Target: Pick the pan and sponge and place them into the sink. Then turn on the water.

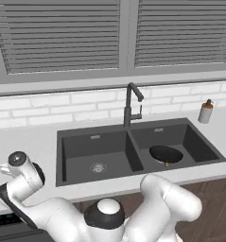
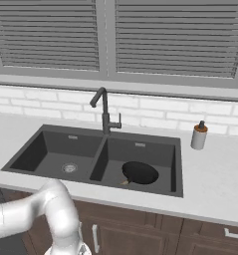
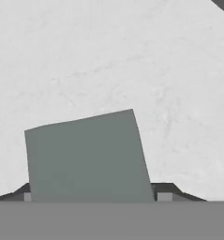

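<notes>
The pan [image 1: 165, 154] lies in the sink [image 1: 76, 142]. Over the table [image 3: 108, 56], my hand [image 3: 91, 197] straddles the sponge [image 3: 87, 157]; whether it pinches, I cannot tell. Water is not yet running.

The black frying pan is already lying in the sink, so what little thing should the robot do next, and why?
Probably carry the grey-green rectangular sponge over to the sink. In the hand view the sponge shows against the pale speckled counter, right between the two dark fingertips. The round black frying pan already rests in the dark grey double-basin sink, so the sponge comes next.
</notes>
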